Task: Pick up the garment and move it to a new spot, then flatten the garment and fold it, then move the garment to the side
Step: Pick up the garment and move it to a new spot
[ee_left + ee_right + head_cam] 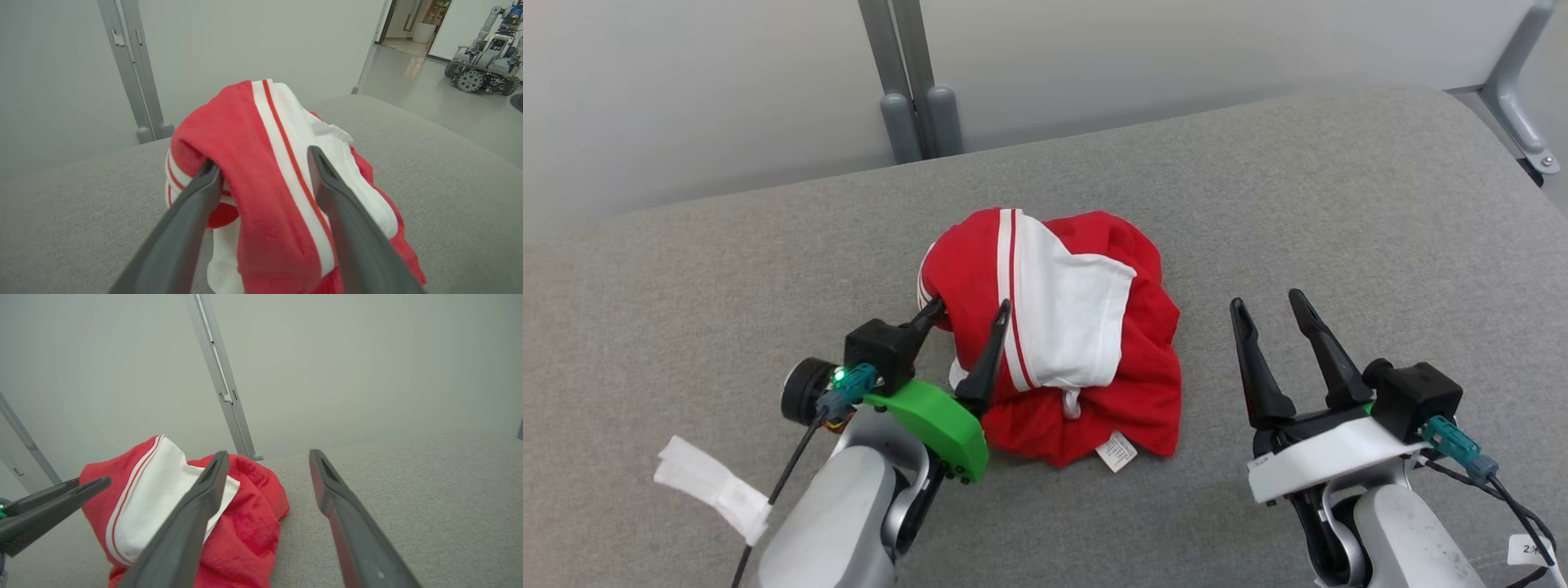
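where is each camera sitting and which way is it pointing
Head view: on the head, looking forward and down at the red-and-white garment on the grey padded surface; left fingers and right fingers show.
Left wrist view: on the left wrist, looking along its spread fingers, which straddle a garment fold, toward the wall.
Right wrist view: on the right wrist, looking along its open fingers beside the garment; left fingers enter at left.
Shared: all three show the garment and left fingers.
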`<state>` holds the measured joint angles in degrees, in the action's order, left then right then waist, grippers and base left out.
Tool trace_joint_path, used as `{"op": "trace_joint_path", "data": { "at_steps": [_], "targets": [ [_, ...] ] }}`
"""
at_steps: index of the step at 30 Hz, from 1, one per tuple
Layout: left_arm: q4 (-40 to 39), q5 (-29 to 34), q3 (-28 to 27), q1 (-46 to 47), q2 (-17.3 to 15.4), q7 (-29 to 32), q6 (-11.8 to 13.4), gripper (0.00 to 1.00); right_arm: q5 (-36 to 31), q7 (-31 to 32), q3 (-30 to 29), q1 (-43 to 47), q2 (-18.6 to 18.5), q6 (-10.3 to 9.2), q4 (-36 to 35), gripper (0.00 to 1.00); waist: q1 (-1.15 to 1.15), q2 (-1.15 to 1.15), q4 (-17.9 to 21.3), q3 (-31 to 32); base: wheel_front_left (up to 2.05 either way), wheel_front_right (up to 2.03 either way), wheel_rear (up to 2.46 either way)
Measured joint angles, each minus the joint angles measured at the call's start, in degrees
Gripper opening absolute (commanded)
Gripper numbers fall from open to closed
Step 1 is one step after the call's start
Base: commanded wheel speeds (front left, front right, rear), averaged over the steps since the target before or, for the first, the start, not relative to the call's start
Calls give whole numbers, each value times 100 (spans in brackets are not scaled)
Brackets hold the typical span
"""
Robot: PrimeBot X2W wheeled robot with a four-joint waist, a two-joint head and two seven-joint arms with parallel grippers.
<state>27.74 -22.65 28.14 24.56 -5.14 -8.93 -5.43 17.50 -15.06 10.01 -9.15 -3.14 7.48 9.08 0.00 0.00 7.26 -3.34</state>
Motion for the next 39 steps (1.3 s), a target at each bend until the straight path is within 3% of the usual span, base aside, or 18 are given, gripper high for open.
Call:
{"op": "trace_joint_path", "data": {
  "at_steps": [10,15,21,39],
  "targets": [
    [-1271,-148,-552,-999,-680,-130,656,100,-4,0,-140,111,-123,0,-26,100,0,0,-280,184,0,0,0],
    [-1715,-147,-816,-1544,-778,-397,1001,100,14,0,-131,193,-171,0,-31,100,0,0,-370,256,0,0,0],
    [-2115,-140,-1070,-2179,-637,-578,1301,100,57,0,-157,374,-212,0,-38,100,0,0,-400,295,0,0,0],
    [-2278,68,-1173,-2395,-464,-612,1198,100,66,0,-116,397,-225,0,-34,100,0,0,-308,308,0,0,0]
  ]
}}
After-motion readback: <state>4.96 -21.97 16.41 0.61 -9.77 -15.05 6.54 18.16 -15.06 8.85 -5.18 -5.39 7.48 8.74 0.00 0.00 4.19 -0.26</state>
